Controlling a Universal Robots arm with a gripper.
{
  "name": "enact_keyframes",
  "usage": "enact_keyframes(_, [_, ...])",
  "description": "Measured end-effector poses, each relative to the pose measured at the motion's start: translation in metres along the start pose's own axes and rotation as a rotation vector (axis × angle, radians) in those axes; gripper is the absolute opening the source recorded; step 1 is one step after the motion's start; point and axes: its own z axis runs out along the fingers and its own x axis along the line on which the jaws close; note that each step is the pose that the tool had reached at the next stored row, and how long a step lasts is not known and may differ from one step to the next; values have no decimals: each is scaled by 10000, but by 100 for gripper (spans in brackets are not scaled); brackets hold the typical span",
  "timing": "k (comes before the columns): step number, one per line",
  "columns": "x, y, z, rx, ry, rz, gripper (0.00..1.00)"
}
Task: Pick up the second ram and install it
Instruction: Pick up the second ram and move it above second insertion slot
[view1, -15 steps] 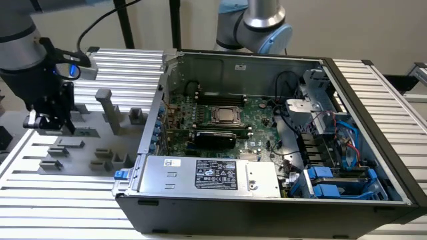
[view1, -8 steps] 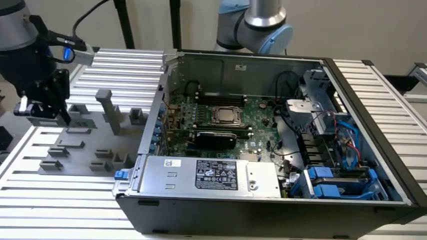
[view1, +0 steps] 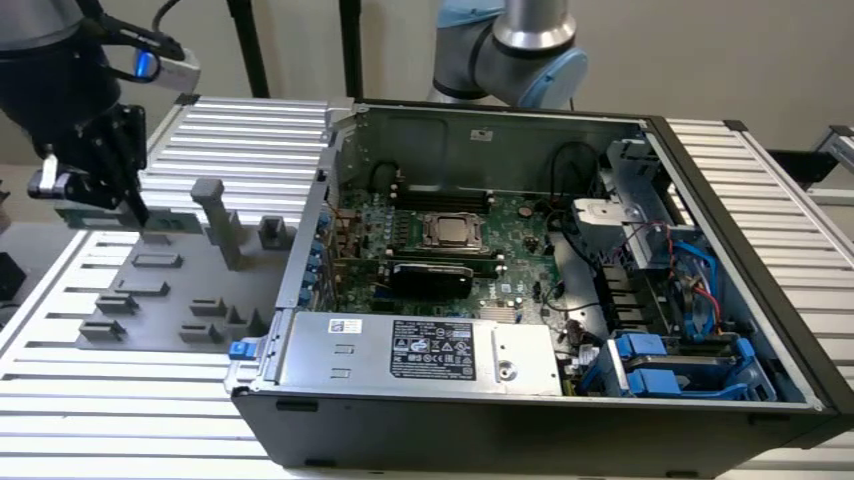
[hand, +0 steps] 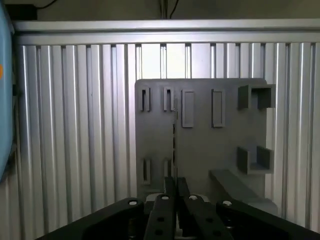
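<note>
Long green circuit-board stick, the second ram (view1: 127, 218), sits clamped between closed jaws over grey slotted holder (view1: 160, 300); best lifted straight.

Just one of each here: PC case (view1: 534, 430), motherboard (view1: 521, 225), power supply (view1: 334, 350), gray tray (view1: 167, 285), ram stick (view1: 174, 222), gripper (view1: 127, 205).

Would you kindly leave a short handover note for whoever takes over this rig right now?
Gripper: shut on the ram, above the gray fixture at the exterior view's left, outside the open case.
Done: ram grasped. I cannot tell whether it is clear of the fixture.
Left: the ram is not yet at the motherboard, so carrying and seating it remain.
</note>
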Motion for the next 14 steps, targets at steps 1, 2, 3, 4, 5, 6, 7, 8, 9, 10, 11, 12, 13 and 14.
enact_keyframes(1, [-1,-42,-42,-2,-8,-1,0])
enact_keyframes(2, [-2,-84,-84,-2,-19,-1,0])
enact_keyframes(3, [-3,-127,-126,-2,-29,0,0])
enact_keyframes(4, [-4,-171,-168,-4,-39,0,0])
enact_keyframes(5, [-5,-218,-211,-2,-51,-1,0])
enact_keyframes(6, [-6,-260,-249,-2,-62,-1,0])
enact_keyframes(7, [-7,-308,-292,-3,-73,-2,0])
enact_keyframes(8, [-8,-350,-326,-3,-85,-2,0])
enact_keyframes(9, [-9,-397,-357,-3,-97,-1,0])
enact_keyframes(10, [-11,-442,-385,-4,-108,-1,0])
enact_keyframes(11, [-12,-486,-411,-5,-117,-1,0])
enact_keyframes(12, [-13,-533,-438,-5,-126,-2,0])
enact_keyframes(13, [-14,-577,-463,-4,-137,-2,0])
enact_keyframes(14, [-15,-623,-489,-5,-146,-2,0])
